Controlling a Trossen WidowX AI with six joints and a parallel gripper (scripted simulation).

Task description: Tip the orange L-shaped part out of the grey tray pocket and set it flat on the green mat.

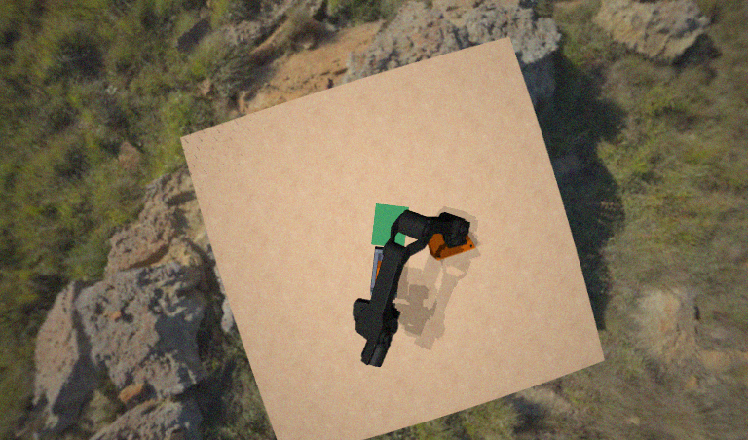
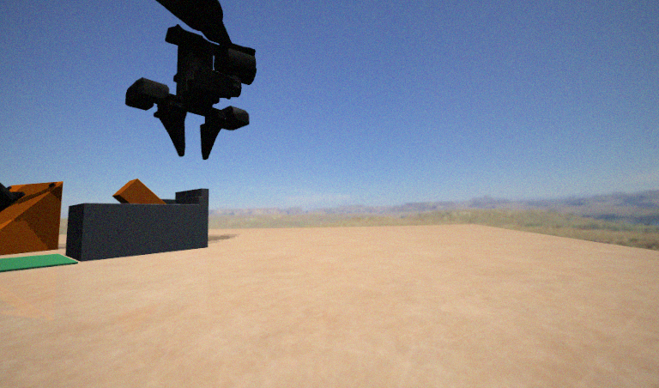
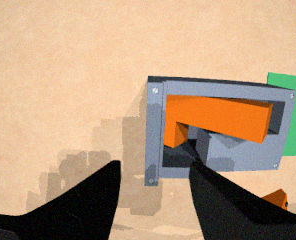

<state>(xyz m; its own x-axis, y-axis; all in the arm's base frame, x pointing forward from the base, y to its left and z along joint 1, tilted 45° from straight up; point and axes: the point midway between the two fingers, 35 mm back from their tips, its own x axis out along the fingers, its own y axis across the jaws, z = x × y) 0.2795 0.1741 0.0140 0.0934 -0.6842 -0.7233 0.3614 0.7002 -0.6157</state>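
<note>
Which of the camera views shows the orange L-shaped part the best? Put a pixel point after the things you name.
The wrist view: it shows the L-shaped part [image 1: 378, 270] [image 2: 138, 191] [image 3: 218, 117] nearly whole, both legs visible. The exterior view shows only its raised end above the tray wall [image 2: 141, 231]; the top view, just a sliver beside the arm [image 1: 392, 270].

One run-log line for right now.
gripper: partly open, holding nothing, above tray | orange part: tilted, one end raised | mat placement: pending

Orange L-shaped part, apparently tilted in grey tray, one end raised
</note>
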